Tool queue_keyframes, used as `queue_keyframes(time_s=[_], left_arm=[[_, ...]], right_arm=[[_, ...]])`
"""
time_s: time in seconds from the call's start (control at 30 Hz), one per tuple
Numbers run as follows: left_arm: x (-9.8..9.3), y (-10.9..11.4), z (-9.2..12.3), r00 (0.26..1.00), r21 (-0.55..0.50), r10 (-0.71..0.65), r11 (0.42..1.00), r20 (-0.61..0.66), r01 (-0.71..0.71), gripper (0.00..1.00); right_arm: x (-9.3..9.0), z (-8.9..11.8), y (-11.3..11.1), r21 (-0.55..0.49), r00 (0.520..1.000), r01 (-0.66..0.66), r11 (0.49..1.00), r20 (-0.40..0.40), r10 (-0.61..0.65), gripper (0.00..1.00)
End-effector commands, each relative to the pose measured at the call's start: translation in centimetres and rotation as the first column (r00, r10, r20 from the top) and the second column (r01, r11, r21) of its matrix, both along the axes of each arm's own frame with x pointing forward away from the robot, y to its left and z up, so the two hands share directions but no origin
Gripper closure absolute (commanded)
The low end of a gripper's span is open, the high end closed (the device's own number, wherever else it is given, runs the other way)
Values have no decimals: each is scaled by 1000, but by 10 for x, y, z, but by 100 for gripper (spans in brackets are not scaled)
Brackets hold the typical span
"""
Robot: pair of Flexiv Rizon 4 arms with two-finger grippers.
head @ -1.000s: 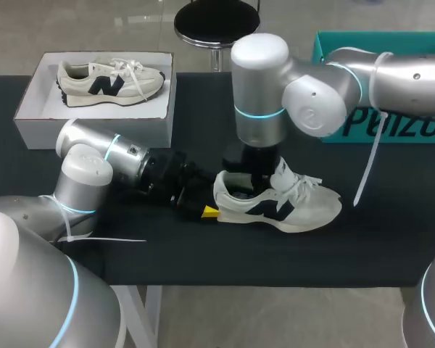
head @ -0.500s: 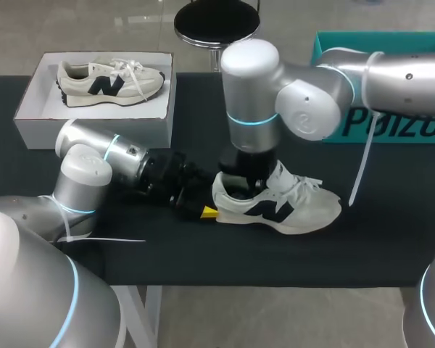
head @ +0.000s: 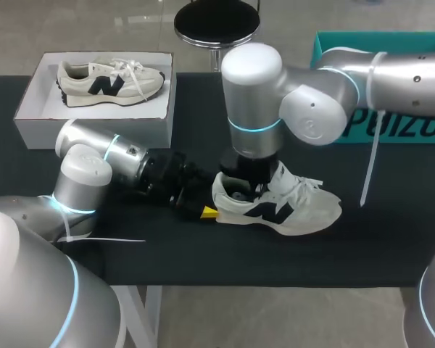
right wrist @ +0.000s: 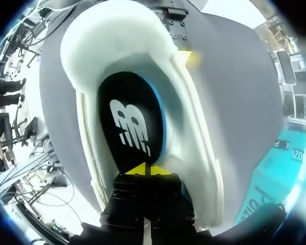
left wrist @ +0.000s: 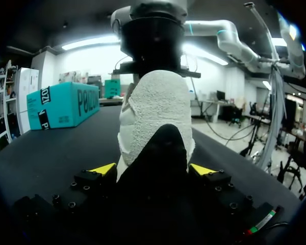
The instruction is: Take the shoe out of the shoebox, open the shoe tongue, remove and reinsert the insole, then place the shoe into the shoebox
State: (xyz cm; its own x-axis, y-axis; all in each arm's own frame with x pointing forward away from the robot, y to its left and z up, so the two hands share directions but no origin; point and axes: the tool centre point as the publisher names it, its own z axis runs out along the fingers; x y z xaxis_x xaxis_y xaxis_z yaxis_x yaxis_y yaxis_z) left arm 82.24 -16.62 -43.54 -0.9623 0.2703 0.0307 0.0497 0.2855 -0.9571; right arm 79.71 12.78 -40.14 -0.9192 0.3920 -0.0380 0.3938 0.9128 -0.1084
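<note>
Gripping the shoe (left wrist: 153, 112) by its heel, left claw (left wrist: 153, 169) is holding | right claw (right wrist: 144, 170) is sitting narrow on the insole (right wrist: 130, 122) | risk: heel slipping, shoe dragging along.

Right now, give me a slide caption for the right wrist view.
Right claw, tips together, inside the white sneaker at the edge of its black insole.
</note>
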Motion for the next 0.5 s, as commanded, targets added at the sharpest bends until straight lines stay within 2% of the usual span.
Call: queue_keyframes(time_s=[0.03,0.5], left_arm=[[1,-2,-3,1000,3,4,1000,1,-4,100],[1,-2,-3,1000,3,4,1000,1,-4,100]], right_arm=[[-5,12,0,-6,1000,8,1000,-2,-8,100],[6,41,-10,-10,996,77,997,50,-76,100]])
